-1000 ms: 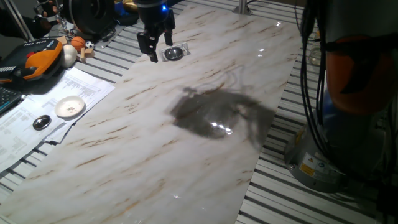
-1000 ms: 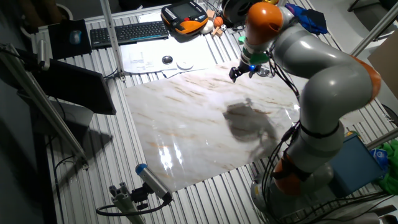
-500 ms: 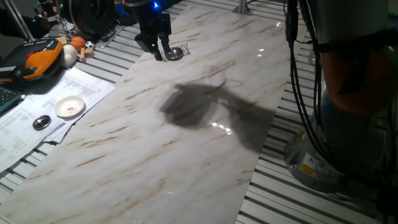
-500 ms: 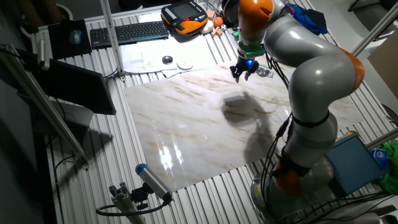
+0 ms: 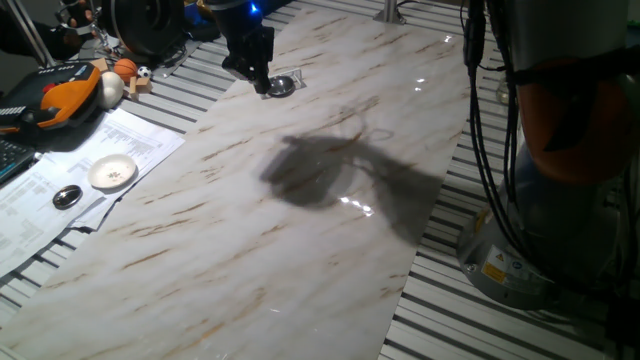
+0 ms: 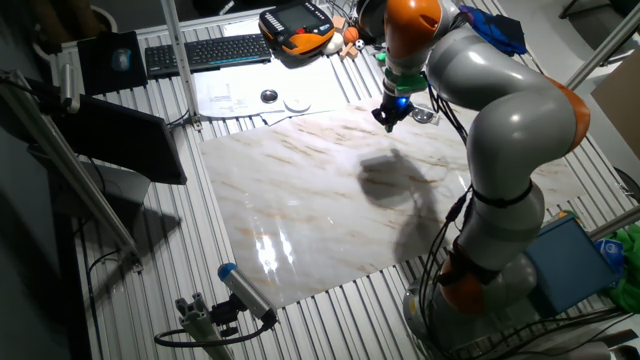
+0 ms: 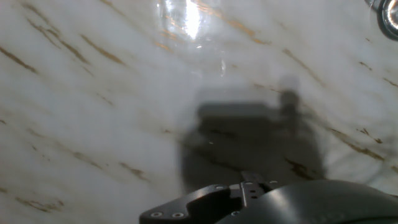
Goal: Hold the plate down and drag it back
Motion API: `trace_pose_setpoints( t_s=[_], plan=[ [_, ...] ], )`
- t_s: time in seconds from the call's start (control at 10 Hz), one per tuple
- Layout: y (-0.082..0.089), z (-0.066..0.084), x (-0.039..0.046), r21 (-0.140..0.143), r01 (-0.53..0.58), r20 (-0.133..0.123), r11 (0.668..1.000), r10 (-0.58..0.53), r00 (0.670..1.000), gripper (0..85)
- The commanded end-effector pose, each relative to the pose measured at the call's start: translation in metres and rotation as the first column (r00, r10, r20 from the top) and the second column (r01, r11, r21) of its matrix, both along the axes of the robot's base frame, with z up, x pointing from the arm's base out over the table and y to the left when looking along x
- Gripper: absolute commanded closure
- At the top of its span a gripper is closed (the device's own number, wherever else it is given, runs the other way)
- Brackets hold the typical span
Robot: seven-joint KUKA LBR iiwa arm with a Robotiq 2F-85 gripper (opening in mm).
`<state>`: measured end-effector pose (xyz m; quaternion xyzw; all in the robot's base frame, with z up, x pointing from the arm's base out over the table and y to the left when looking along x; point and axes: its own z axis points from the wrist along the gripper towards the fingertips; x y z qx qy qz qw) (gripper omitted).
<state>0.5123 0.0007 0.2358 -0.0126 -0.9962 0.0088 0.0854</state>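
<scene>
The plate [image 5: 284, 86] is a small shiny metal dish on the far part of the marble board [image 5: 300, 230]. It also shows in the other fixed view [image 6: 425, 116] and, cut off, at the top right corner of the hand view [image 7: 389, 17]. My gripper [image 5: 264, 86] hangs just left of the plate, its tip well above the board. The fingers look pressed together into one tip, with nothing between them. From the other side the gripper [image 6: 388, 121] also narrows to a single point. The hand view shows the hand's dark body and its shadow on the marble.
A white saucer [image 5: 112, 173] and a small dark round cap [image 5: 67, 197] lie on papers at the left. An orange pendant [image 5: 62, 96] and small balls sit behind them. A keyboard [image 6: 205, 52] is at the back. The robot's base [image 5: 560, 200] stands off the board's right edge.
The gripper turned. Its two fingers, apart a second ago, now show as one tip. The plate has not moved.
</scene>
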Motion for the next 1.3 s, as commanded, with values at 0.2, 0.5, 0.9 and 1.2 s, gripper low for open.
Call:
trace_pose_setpoints(
  t_s=[0.2, 0.5, 0.9, 1.2],
  plan=[
    [0.0, 0.0001, 0.0, 0.0, 0.0, -0.002, 1.0, 0.0, 1.0, 85.0],
    [-0.0001, 0.0001, 0.0001, 0.002, -0.006, 0.0, 1.0, 0.006, 1.0, 85.0],
    [-0.0001, 0.0001, 0.0001, -0.005, -0.03, 0.074, 1.0, 0.03, 0.997, 85.0],
    [-0.0001, 0.0001, 0.0001, -0.08, -0.028, 0.202, 0.996, 0.043, 0.978, 85.0]
  ],
)
